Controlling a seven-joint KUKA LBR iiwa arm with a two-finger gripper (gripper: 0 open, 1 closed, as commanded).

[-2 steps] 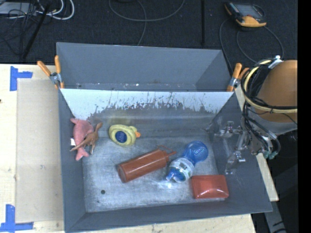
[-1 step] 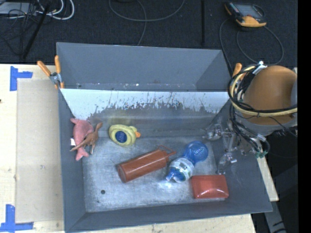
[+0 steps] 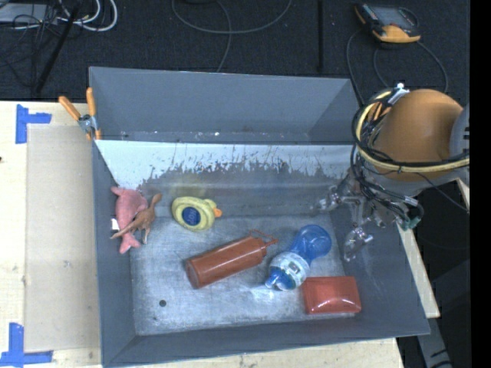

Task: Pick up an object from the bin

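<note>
hanging spread-fingered gripper (image 3: 347,222) — beside a rounded blue plastic bottle (image 3: 301,256).

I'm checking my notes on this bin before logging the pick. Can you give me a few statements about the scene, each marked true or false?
1. The red-brown bottle lies on its side near the middle of the bin. True.
2. The red block sits in the far left corner. False: it lies at the near right, just beside the blue bottle.
3. The pink toy lies by the left wall. True.
4. The gripper is over the pink toy. False: it is at the bin's right side, nearest the blue bottle.
5. The yellow and blue toy rests on the red-brown bottle. False: it lies apart, between the bottle and the pink toy.
</note>
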